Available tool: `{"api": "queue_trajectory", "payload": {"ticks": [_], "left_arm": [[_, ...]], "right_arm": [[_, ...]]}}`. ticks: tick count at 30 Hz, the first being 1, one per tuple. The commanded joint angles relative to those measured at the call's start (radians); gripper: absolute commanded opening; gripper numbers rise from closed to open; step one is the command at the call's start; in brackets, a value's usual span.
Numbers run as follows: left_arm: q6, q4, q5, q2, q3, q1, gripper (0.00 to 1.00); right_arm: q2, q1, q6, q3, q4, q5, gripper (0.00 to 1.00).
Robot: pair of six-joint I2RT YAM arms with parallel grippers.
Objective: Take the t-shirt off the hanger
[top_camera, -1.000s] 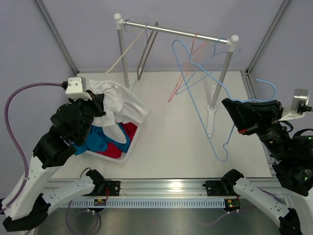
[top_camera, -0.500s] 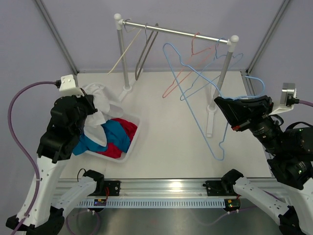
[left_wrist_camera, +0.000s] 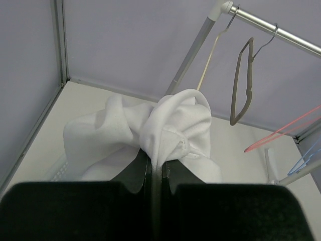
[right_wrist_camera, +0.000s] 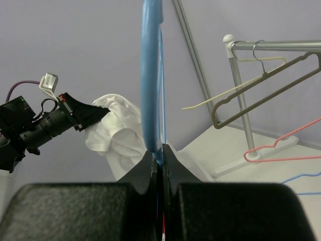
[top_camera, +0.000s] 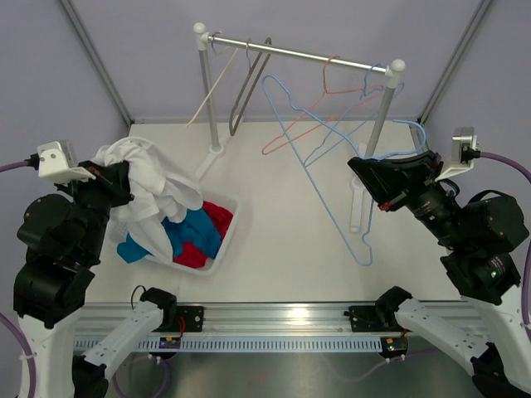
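The left gripper (left_wrist_camera: 156, 168) is closed tight on a bunched fold of the white cotton t-shirt (left_wrist_camera: 173, 123), its two black fingers pressed together with only cloth between them. From the overhead camera this gripper (top_camera: 119, 177) is raised over the left side of the white table (top_camera: 290, 240), and the t-shirt (top_camera: 153, 186) hangs from it in a loose lump. The lower folds drape onto the white plastic basket (top_camera: 225, 240), which holds red and blue garments (top_camera: 195, 240).

The right gripper (right_wrist_camera: 159, 154) is also closed, pinching the thin wire of a light-blue wire hanger (right_wrist_camera: 150, 75) that rises straight up from the fingertips in the wrist view. Overhead, this gripper (top_camera: 369, 176) sits on the right side of the table, next to the right post of the metal clothes rail (top_camera: 299, 55).

The t-shirt is off the blue hanger and well apart from it, across the table to the left. A grey hanger (left_wrist_camera: 241, 85), a cream hanger (left_wrist_camera: 208, 63) and a red wire hanger (top_camera: 319, 99) hang from the rail.
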Motion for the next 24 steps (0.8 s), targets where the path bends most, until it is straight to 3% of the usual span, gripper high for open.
{"api": "queue_trajectory", "payload": {"ticks": [1, 9, 15, 19, 24], "left_arm": [[-0.001, -0.026, 0.034, 0.005, -0.01, 0.005, 0.0], [-0.024, 0.09, 0.019, -0.026, -0.274, 0.005, 0.0], [-0.018, 0.222, -0.003, 0.074, -0.337, 0.013, 0.0], [-0.048, 0.294, -0.038, 0.093, -0.432, 0.033, 0.0], [-0.174, 0.232, 0.027, -0.038, -0.594, 0.034, 0.0]], "right_arm": [[0.005, 0.005, 0.004, 0.031, 0.06, -0.009, 0.0], [0.034, 0.006, 0.021, 0.007, 0.083, -0.018, 0.0], [0.057, 0.006, 0.012, 0.0, 0.078, 0.011, 0.0], [0.115, 0.006, 0.016, -0.004, 0.075, 0.107, 0.0], [0.21, 0.047, 0.044, -0.013, 0.074, 0.261, 0.0]]}}
